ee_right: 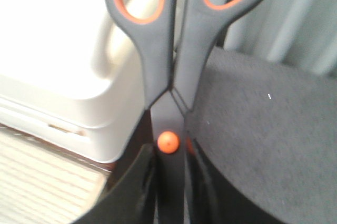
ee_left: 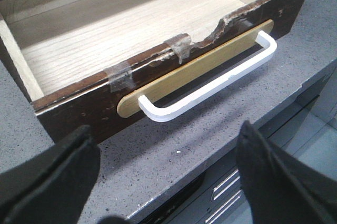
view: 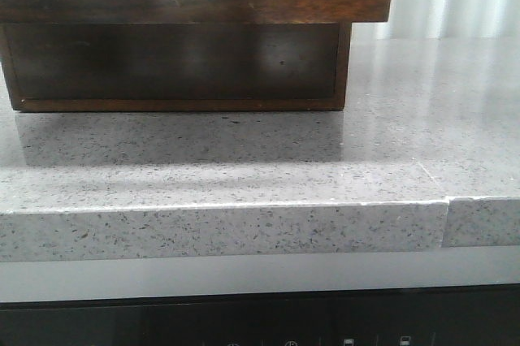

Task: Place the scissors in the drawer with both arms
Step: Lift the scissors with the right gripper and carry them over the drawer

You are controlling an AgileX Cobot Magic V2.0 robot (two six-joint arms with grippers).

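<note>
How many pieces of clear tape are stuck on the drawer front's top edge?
2. One piece of tape sits toward the front's far end from the notch; the other sits beside the chipped notch, above the white handle. Others may be out of view.

Both grippers (ee_left: 168, 182) (ee_right: 168, 192) have broad, matte black fingers, seemingly soft-padded, edges blurred

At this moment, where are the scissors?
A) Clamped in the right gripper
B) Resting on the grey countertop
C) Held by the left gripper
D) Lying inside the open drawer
A: the right wrist view shows the scissors clamped in the right gripper; the drawer is open and holds nothing, and the left gripper is open.
</note>
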